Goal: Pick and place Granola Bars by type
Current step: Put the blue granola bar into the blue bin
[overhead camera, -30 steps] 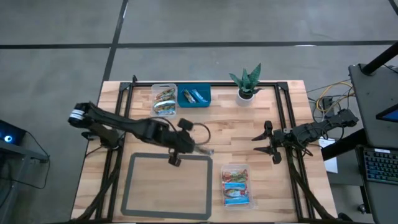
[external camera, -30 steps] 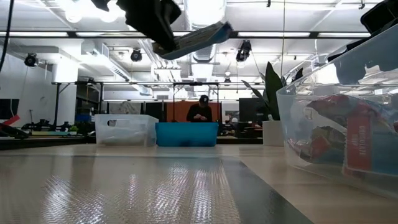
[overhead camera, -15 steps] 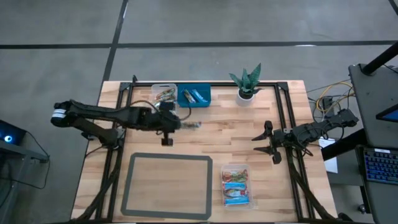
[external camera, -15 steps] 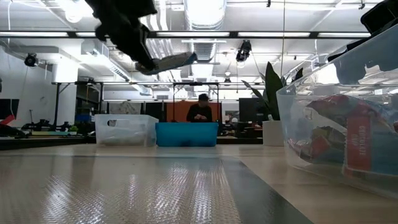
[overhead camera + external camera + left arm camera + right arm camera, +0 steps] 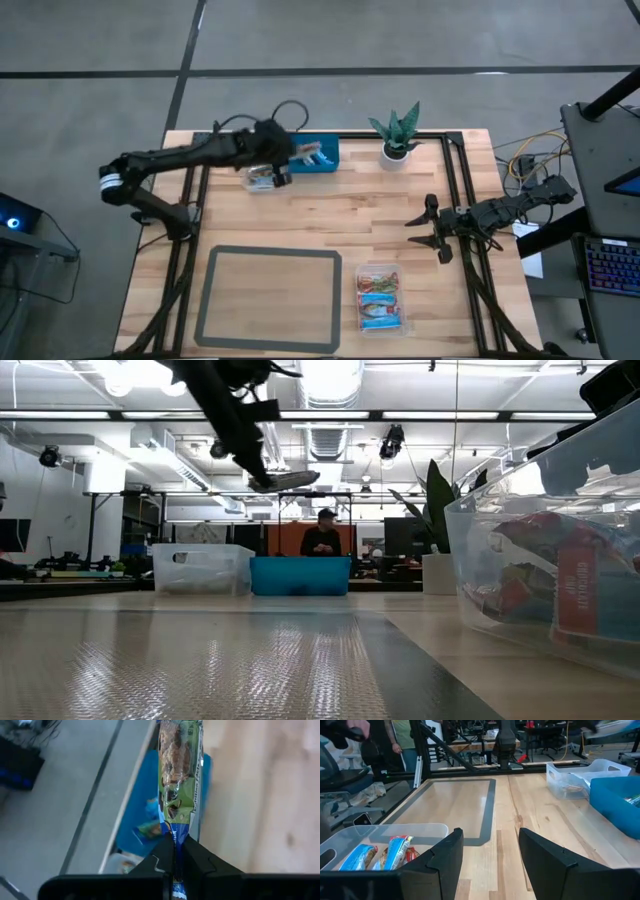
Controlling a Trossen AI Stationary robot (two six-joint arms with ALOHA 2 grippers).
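My left gripper [image 5: 290, 156] is shut on a granola bar [image 5: 180, 780] with a green wrapper and a blue end. It hangs above the teal bin [image 5: 328, 163] at the table's far edge. In the low view the bar [image 5: 285, 481] sticks out level, high above the bin [image 5: 300, 575]. A few bars [image 5: 150, 827] lie in the bin. My right gripper [image 5: 425, 230] waits open at the table's right side. Several more bars [image 5: 395, 851] lie in the near clear tub [image 5: 380, 297]. My left gripper pinches the granola bar by its blue end [image 5: 176, 836] between the two fingers [image 5: 200, 860]. The fingers lie along the bar, which juts straight out past the fingertips. The bar is lifted clear, roughly level, over the teal bin.
A second clear tub [image 5: 262, 166] holding bars stands left of the teal bin. A potted plant [image 5: 398, 135] is at the far edge. A grey-framed mat [image 5: 268, 297] lies near the front. Black rails run along the table's sides. A person [image 5: 322, 535] sits in the room beyond.
My left gripper has carried the granola bar from above the mat's far edge toward the table's far edge, turning as it went. The bar stays shut in the fingers and now hangs over the teal bin.
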